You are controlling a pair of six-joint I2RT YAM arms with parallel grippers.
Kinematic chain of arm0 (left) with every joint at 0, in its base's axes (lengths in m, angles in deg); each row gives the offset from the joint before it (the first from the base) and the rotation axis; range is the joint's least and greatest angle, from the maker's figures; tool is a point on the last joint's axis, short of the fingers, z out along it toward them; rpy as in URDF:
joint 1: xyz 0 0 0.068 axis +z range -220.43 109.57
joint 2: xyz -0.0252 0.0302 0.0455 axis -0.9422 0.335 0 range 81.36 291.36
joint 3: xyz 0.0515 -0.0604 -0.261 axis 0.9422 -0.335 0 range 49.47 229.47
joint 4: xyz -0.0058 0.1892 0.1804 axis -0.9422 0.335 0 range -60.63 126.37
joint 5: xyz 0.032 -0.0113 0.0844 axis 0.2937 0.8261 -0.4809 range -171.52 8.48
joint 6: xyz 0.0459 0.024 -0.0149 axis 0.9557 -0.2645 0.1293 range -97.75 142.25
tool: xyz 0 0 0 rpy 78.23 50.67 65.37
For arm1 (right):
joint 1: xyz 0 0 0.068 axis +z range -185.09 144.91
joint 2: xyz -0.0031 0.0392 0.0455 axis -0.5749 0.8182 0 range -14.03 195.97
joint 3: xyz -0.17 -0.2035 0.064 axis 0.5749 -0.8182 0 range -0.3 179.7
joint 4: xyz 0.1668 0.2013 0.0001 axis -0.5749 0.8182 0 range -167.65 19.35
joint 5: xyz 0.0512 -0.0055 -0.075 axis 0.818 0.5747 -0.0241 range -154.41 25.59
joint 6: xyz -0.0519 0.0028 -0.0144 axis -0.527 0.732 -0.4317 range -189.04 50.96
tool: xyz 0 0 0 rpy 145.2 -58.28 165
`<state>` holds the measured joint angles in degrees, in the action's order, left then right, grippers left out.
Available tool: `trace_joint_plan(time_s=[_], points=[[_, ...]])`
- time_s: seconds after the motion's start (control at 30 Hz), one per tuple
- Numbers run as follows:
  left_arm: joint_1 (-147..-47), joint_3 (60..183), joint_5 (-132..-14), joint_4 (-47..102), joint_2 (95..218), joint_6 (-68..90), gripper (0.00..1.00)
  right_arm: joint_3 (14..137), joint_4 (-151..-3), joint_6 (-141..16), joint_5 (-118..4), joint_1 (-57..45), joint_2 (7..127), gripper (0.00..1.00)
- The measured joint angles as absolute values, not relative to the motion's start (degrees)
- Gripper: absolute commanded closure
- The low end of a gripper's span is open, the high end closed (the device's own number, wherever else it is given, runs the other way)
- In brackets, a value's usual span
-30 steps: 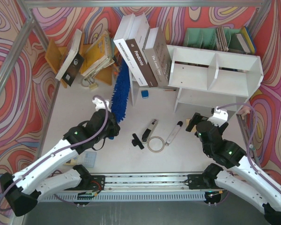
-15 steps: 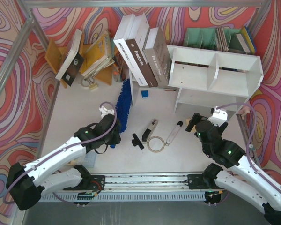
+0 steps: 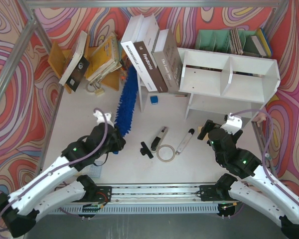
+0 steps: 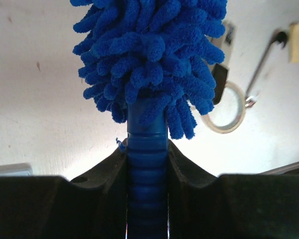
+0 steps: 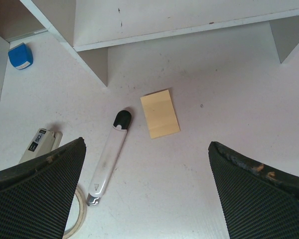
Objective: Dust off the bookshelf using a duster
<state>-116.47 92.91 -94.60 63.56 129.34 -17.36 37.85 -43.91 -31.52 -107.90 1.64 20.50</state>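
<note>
duster (image 3: pixel 124 102) 1 | bookshelf (image 3: pixel 209 54) 1 | tape ring (image 3: pixel 165 153) 1 | sticky note (image 5: pixel 160 113) 1

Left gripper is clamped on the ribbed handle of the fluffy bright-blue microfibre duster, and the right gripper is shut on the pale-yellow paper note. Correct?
The right gripper is open and empty; the pale-yellow paper note lies on the table, as the right wrist view shows. The left gripper does clamp the duster.

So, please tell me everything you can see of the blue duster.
The duster is long and bright blue. Its head is shaggy, with thick noodle-like strands, soft microfibre by the look. Its short ribbed handle, seemingly plastic, is clamped in the left tool. It points away from the arms, its tip near the leaning books, left of the bookshelf. Whether it touches the table is unclear.
</note>
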Motion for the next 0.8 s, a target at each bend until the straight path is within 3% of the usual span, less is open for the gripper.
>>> trace_joint_plan(time_s=[0.33, 0.8], points=[[-116.53, 94.05, -97.86, 60.81, 114.26, -12.88, 1.00, 37.88, -43.91, -31.54, -107.90, 1.64, 20.52, 0.01], [-116.49, 90.26, -90.69, 56.04, 122.52, -13.32, 1.00, 37.85, -43.94, -31.54, -107.90, 1.64, 21.39, 0.01]])
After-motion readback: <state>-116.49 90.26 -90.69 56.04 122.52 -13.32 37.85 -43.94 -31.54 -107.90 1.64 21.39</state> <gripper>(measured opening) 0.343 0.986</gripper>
